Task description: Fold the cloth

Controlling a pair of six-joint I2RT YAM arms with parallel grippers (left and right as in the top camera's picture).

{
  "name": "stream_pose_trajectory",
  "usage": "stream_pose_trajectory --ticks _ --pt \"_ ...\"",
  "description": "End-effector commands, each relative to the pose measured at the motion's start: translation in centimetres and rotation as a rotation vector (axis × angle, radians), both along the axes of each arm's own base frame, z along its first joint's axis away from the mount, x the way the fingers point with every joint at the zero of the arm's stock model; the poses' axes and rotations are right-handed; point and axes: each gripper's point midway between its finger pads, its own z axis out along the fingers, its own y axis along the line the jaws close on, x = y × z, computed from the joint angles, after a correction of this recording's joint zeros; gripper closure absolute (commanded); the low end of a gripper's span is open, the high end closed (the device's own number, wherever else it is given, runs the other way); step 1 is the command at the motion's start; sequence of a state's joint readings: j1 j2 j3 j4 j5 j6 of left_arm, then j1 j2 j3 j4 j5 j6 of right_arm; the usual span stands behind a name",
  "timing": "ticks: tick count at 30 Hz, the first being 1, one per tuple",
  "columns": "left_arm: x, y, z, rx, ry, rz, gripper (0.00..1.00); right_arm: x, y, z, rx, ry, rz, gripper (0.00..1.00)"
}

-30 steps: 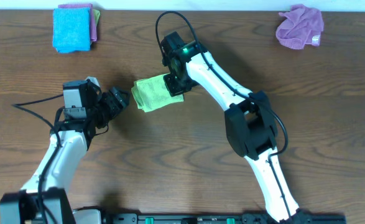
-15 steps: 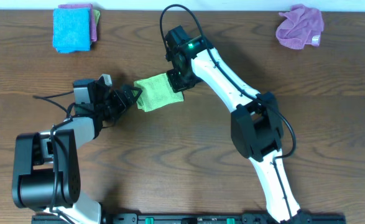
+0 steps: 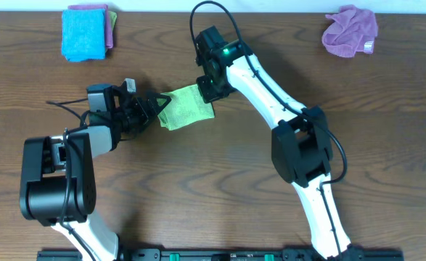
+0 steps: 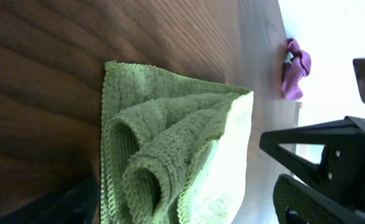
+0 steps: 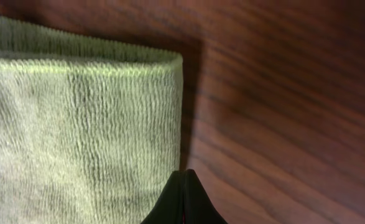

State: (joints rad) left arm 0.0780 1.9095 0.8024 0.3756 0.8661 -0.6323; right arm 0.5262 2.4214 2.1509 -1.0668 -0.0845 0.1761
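The green cloth (image 3: 189, 109) lies folded on the wooden table, with a loose rolled layer at its left end. It also shows in the left wrist view (image 4: 170, 143) and in the right wrist view (image 5: 76, 124). My left gripper (image 3: 154, 109) is open, its fingers (image 4: 188, 211) straddling the cloth's left edge. My right gripper (image 3: 210, 90) is shut, its closed tips (image 5: 183, 177) resting at the cloth's far right edge.
A folded blue cloth (image 3: 84, 32) lies on a pink one at the back left. A crumpled purple cloth (image 3: 350, 30) lies at the back right, also seen in the left wrist view (image 4: 294, 68).
My left gripper has moved right and now reaches the cloth's left edge. My right gripper shifted slightly up and right, staying at the cloth's edge.
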Motion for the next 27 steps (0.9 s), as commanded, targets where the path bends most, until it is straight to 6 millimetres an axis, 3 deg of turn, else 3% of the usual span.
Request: stream_pose_trajectory --ticks 1,15,27 --pt "-1.8 0.5 -4.2 0.032 0.131 0.034 0.09 1.0 -0.7 0.3 -0.002 -0.025 -0.03 0.98" --pt "-2.4 0.8 -4.9 0.06 0.16 0.032 0.12 1.7 -0.4 -3.0 -0.002 -0.005 -0.054 0.99" --pt "-3.0 0.4 -6.1 0.07 0.198 0.027 0.12 1.3 0.7 -3.6 0.049 0.024 -0.05 0.99"
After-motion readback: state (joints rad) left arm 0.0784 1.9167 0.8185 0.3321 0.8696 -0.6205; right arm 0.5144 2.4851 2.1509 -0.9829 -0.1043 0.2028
